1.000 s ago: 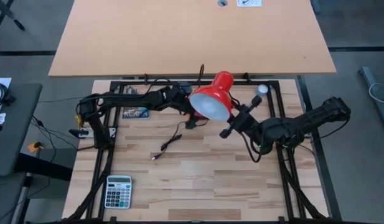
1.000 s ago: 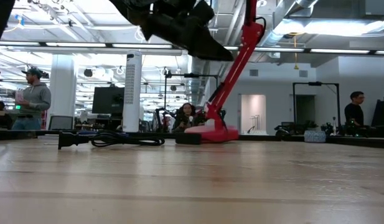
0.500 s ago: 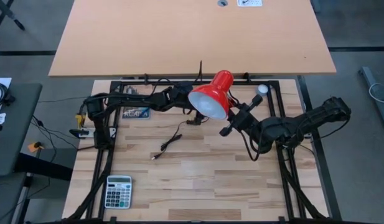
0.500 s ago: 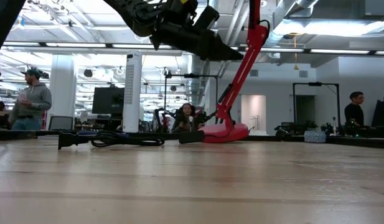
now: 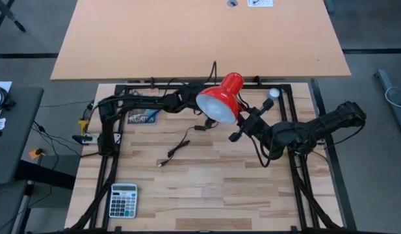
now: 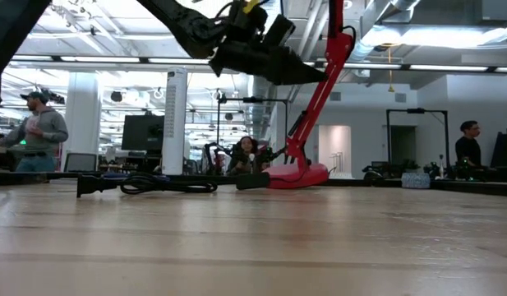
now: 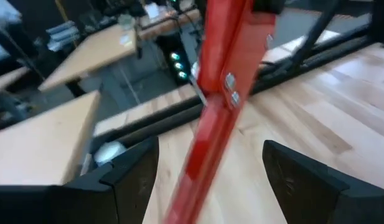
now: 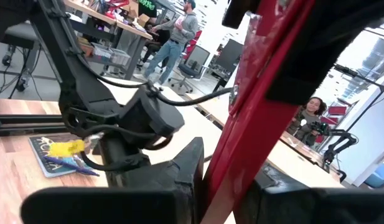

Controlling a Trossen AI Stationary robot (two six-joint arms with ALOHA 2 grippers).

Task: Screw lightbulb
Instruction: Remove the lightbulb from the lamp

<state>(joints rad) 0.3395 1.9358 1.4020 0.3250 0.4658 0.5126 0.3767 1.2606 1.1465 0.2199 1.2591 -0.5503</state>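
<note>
Lamp shade (image 5: 221, 99) — glossy red; table (image 5: 206, 188) — pale plank wood.

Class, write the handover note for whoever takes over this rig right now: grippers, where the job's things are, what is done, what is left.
Left gripper: open, straddling the red lamp arm without closing on it.
Right gripper: beside the red lamp shade, on the side towards its own arm.
Lightbulb: not in sight on the table, in neither gripper.
Done: nothing yet with the bulb.
Left: pick up the bulb, bring it to the shade and screw it in.
</note>
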